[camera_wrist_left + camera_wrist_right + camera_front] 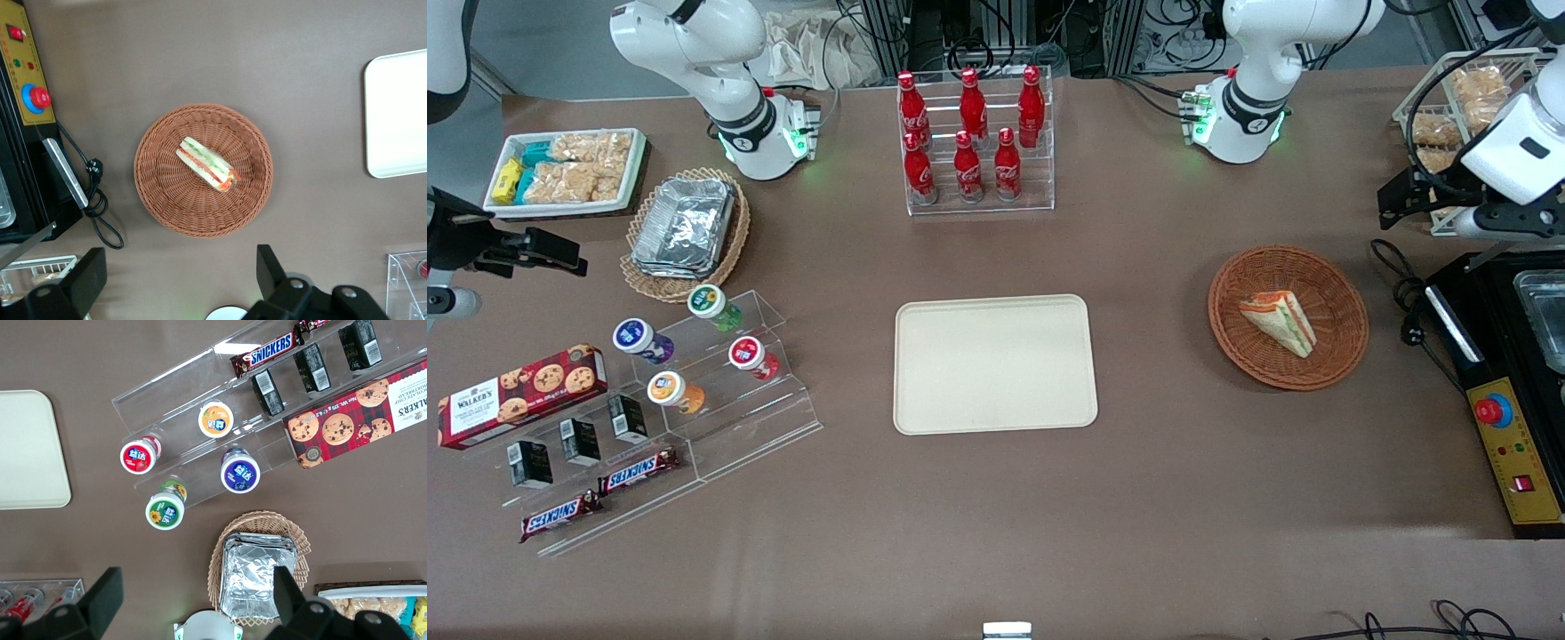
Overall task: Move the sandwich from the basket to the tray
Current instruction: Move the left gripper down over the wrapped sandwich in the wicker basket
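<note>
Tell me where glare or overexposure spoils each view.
Front view: even light, sandwich and basket clear; the gripper sits above the table beside the basket. Left wrist view: the tray is washed out white, jaws open. Right wrist view: glare on the foil containers.

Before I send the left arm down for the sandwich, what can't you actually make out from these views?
- Gripper: open above the table near the basket; it is high up, but the front view's edge cuts it off.
- Sandwich: its underside and how it rests in the weave are hidden by its own body.
- Tray: cut off by the edge of the left wrist view; whole only in the front view.
</note>
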Motion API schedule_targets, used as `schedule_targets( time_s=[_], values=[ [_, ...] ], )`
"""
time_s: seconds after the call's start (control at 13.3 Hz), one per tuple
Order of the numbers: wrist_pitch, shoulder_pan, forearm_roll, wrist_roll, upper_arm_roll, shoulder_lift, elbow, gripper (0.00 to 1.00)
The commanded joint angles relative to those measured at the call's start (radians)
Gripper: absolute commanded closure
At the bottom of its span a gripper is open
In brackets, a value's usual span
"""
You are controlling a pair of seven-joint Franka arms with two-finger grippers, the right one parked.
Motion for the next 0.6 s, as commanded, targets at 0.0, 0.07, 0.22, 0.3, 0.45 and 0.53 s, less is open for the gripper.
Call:
schedule_targets(
  time_s=[0.0, 0.07, 0.22, 0.3, 0.45, 0.53],
  values=[
    [-0.073, -0.002, -0.009, 0.01, -0.008, 0.086, 0.118, 0.0],
    [-0.073, -0.002, -0.009, 0.007, -0.008, 0.097, 0.134, 0.0],
    [-0.073, -0.005, -0.012, -0.098, -0.008, 0.137, 0.139, 0.0],
    [-0.064, -0.008, -0.041, -0.252, -0.011, 0.161, 0.13, 0.0],
    [0.018, -0.009, -0.058, -0.535, -0.043, 0.178, 0.071, 0.0],
    [0.114, -0.011, -0.057, -0.596, -0.044, 0.168, -0.022, 0.0]
  ],
)
